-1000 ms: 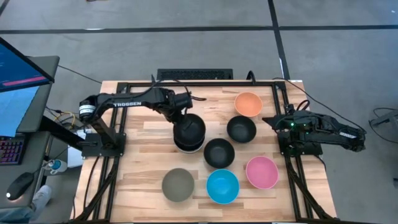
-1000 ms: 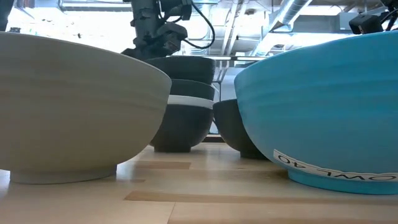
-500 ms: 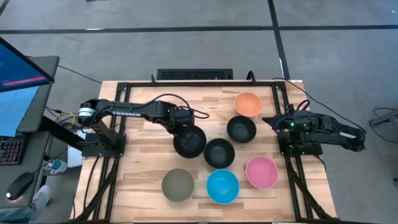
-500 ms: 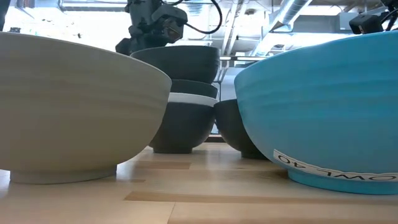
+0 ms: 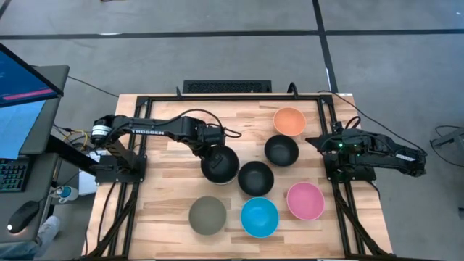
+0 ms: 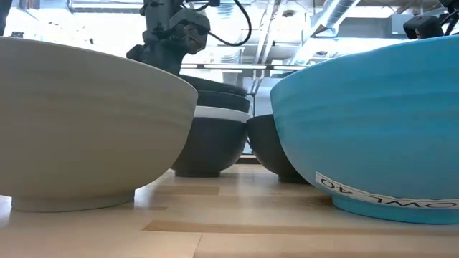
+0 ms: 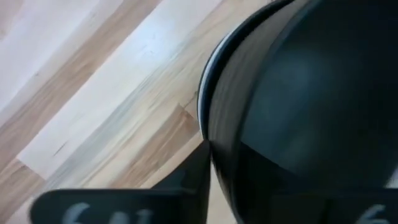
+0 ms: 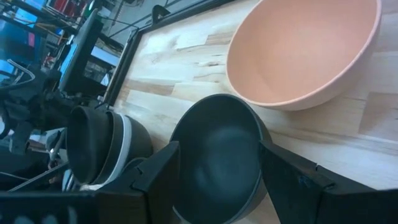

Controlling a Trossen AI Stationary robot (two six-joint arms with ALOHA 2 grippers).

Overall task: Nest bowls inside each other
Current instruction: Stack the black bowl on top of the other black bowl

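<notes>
The left gripper [image 5: 211,150] sits on the rim of the stack of nested round black plastic bowls [image 5: 221,166], a white bowl [image 6: 219,113] showing as a band inside it. Clenched or released? It cannot be told. Beside the stack lie two loose black bowls [image 5: 255,178], with the orange bowl [image 5: 289,121] beyond them. Nearer the table's front than the stack are the grey-olive bowl [image 5: 208,215], the bright blue bowl [image 5: 259,217] and the pink bowl [image 5: 305,201]. Well apart from the stack, the right gripper [image 5: 312,140] waits, jaws about half open and holding nothing.
</notes>
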